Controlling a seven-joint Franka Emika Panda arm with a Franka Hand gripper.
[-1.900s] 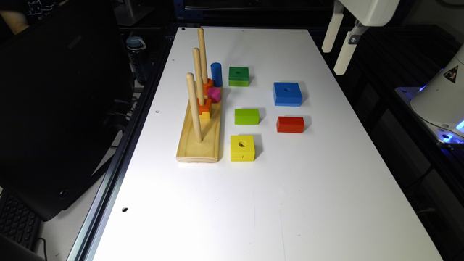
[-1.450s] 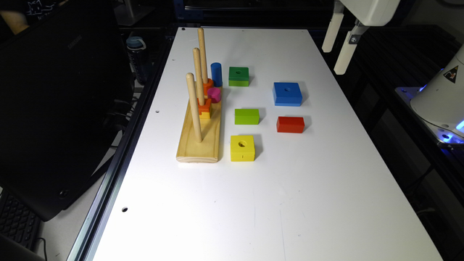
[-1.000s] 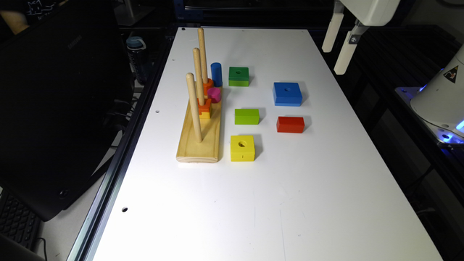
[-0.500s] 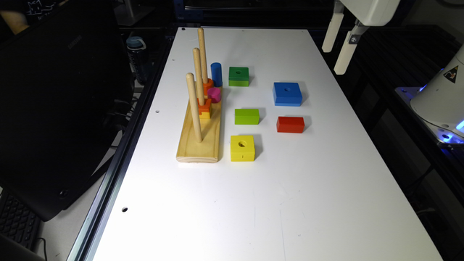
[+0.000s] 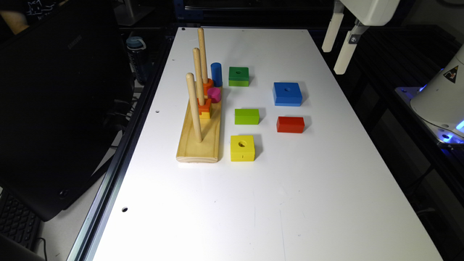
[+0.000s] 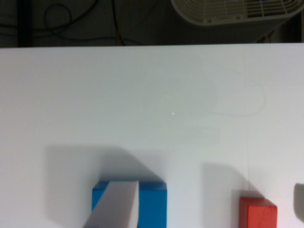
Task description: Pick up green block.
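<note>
The green block (image 5: 238, 75), square with a dark green top and a round centre hole, lies flat on the white table (image 5: 253, 203) beside the far end of the wooden peg board (image 5: 199, 143). My gripper (image 5: 332, 61) hangs high over the table's far edge at the exterior view's right, well away from the block. In the wrist view one white finger (image 6: 116, 204) shows in front of the blue block (image 6: 154, 199), and the edge of the other finger (image 6: 299, 202) is far from it. The gripper is open and holds nothing.
Around the green block are a blue cylinder (image 5: 216, 74), a pink piece (image 5: 214, 94), a lime-green rectangular block (image 5: 247, 116), a blue square block (image 5: 287, 93), a red block (image 5: 290, 124) and a yellow block (image 5: 242, 147). Three tall pegs (image 5: 197, 76) stand on the board. A black screen (image 5: 54, 108) is off the table.
</note>
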